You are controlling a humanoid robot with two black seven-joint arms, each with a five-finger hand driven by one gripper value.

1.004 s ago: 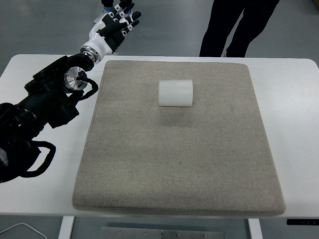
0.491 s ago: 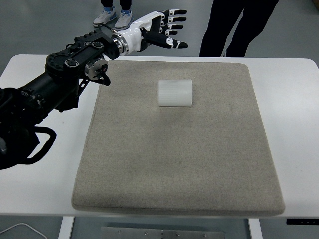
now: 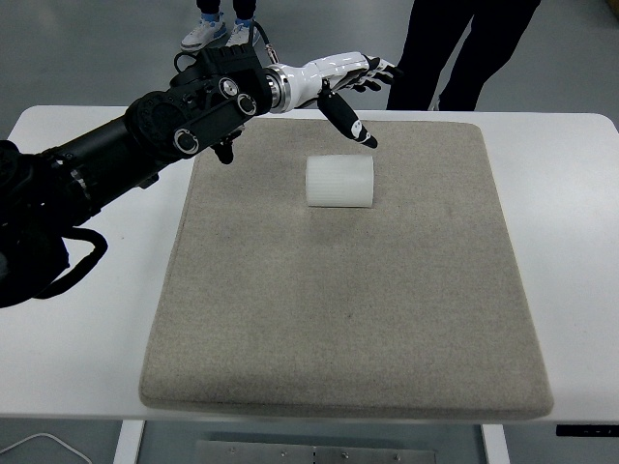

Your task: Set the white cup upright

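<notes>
The white cup (image 3: 339,181) lies on its side on the grey mat (image 3: 348,290), toward the mat's far edge and roughly centred left to right, its ribbed wall facing up and its axis running across the view. The mat covers most of the white surface (image 3: 87,367). The left hand (image 3: 344,85) is poised above and just beyond the cup, fingers spread and holding nothing, the thumb (image 3: 346,121) angled down toward the cup's far right shoulder without touching it. The step in hand looks like the approach for a grasp. To do it well, the hand should come down with thumb on one side of the wall and fingers on the other, straddling the cylinder across its width rather than along its axis, so that a wrist roll can then swing one end down onto the mat. Which end is the open mouth is hard to tell from this angle, and that decides the direction of the roll. Closing gently matters, since a cup on its side rolls away readily under a glancing touch. A person's legs (image 3: 464,48) stand beyond the far edge.
</notes>
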